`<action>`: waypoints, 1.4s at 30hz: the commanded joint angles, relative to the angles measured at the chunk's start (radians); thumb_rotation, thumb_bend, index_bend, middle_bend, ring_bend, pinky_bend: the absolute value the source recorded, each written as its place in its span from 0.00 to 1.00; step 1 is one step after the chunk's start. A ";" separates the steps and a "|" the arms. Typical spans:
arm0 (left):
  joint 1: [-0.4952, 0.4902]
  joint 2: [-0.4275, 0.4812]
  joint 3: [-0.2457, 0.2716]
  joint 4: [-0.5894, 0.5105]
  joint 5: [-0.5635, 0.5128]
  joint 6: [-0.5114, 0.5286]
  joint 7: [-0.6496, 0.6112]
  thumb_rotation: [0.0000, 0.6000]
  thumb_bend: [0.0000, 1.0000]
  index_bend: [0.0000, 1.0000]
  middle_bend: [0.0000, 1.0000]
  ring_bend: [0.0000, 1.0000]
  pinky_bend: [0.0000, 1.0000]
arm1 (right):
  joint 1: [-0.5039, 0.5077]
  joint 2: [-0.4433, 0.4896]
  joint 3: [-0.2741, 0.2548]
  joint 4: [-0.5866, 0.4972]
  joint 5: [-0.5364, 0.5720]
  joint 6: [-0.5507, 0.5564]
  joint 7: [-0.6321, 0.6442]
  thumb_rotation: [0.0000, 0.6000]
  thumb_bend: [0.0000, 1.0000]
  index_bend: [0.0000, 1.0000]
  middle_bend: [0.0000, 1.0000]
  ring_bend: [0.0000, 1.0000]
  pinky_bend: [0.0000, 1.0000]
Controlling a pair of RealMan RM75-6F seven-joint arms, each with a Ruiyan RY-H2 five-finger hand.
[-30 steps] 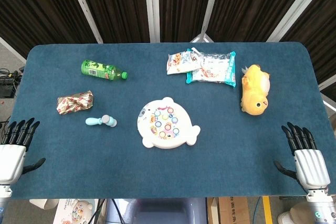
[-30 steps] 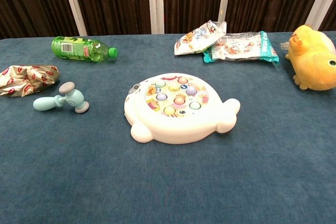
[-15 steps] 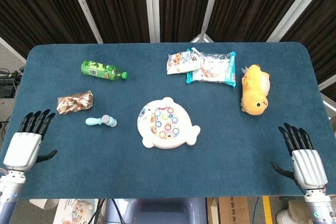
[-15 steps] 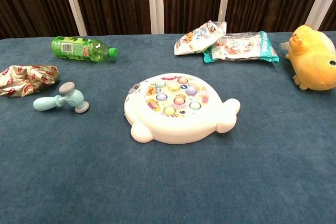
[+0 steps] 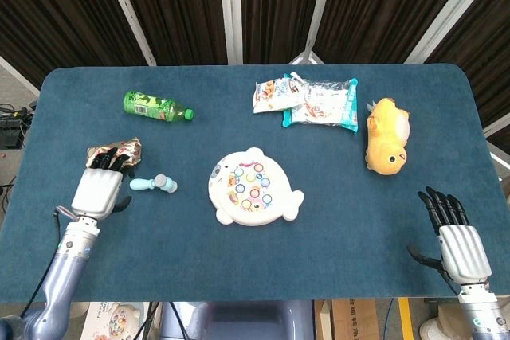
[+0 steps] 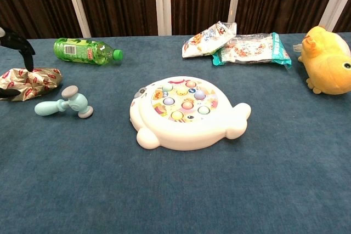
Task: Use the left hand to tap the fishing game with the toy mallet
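One pale-blue plastic toy mallet (image 5: pixel 154 184) lies flat on the blue tabletop (image 5: pixel 335 220) — long axis left-right, grey-capped head toward the white whale-shaped fishing game (image 5: pixel 253 187). Just beside its handle, the left hand (image 5: pixel 99 187) is half open, holding nothing; the right hand (image 5: pixel 453 232) is spread, empty too.

Head view looks steeply down; chest view low, close, slanting down; both share table (image 5: pixel 335 244).
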 commanded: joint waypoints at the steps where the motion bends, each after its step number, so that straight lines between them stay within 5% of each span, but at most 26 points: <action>1: -0.039 -0.048 -0.018 0.028 -0.056 0.002 0.049 1.00 0.27 0.46 0.19 0.07 0.16 | 0.001 0.002 0.001 -0.002 0.003 -0.002 0.005 1.00 0.23 0.00 0.00 0.00 0.00; 42: -0.190 -0.248 0.022 0.274 -0.233 -0.040 0.103 1.00 0.37 0.49 0.20 0.07 0.16 | 0.006 0.021 -0.002 -0.019 0.020 -0.026 0.066 1.00 0.23 0.00 0.00 0.00 0.00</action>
